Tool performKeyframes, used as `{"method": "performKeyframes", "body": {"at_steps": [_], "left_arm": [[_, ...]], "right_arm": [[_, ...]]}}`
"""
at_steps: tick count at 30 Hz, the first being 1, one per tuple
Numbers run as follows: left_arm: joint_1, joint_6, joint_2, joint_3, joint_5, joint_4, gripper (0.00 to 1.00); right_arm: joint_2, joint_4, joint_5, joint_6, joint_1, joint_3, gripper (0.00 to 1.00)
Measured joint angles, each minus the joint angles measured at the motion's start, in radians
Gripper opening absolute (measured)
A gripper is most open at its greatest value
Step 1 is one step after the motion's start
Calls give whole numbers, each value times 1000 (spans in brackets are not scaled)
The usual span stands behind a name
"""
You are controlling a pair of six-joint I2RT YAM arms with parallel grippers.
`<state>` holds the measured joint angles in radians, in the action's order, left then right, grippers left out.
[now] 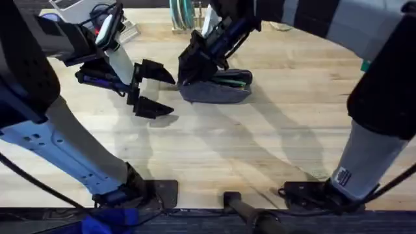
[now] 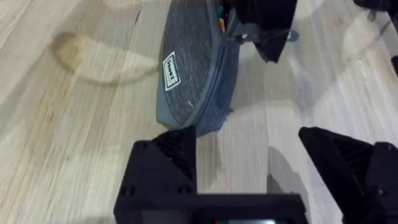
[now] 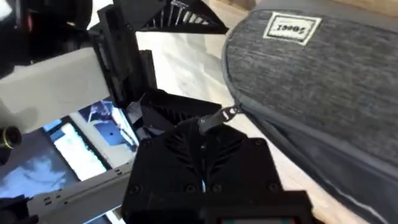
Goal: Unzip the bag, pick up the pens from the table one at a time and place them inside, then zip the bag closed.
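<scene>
The blue-grey bag (image 1: 218,92) lies on the table (image 1: 260,149) at mid-back, its top slit partly open. A green pen (image 1: 233,80) shows inside the opening; I cannot make out a dark pen. My right gripper (image 1: 187,77) reaches across to the bag's left end and is shut on the metal zipper pull (image 3: 219,117). In the right wrist view the bag (image 3: 311,74) lies beside that gripper (image 3: 202,140). My left gripper (image 1: 156,89) hovers open just left of the bag. In the left wrist view its fingers (image 2: 165,162) sit short of the bag's near end (image 2: 193,68).
A white object (image 1: 71,10) and a teal wire rack (image 1: 182,16) stand along the table's back edge. Both arms crowd the back left of the table around the bag. Bare wood stretches across the front and right.
</scene>
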<state>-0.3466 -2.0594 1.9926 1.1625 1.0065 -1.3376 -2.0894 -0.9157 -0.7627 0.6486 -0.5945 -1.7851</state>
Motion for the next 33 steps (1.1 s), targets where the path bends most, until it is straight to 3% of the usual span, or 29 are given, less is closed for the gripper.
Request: {"method": "performKeyframes", "body": {"at_steps": [18,26,33], "left_arm": [[0,0,0,0,2,0,995],[0,0,0,0,124,3,995],[2,0,0,0,180,10,996]], "right_arm": [[-56,2,-205,-67,67,0,31],[-56,2,-247,-81,100,0,31],[-57,2,-252,-82,100,0,31]]}}
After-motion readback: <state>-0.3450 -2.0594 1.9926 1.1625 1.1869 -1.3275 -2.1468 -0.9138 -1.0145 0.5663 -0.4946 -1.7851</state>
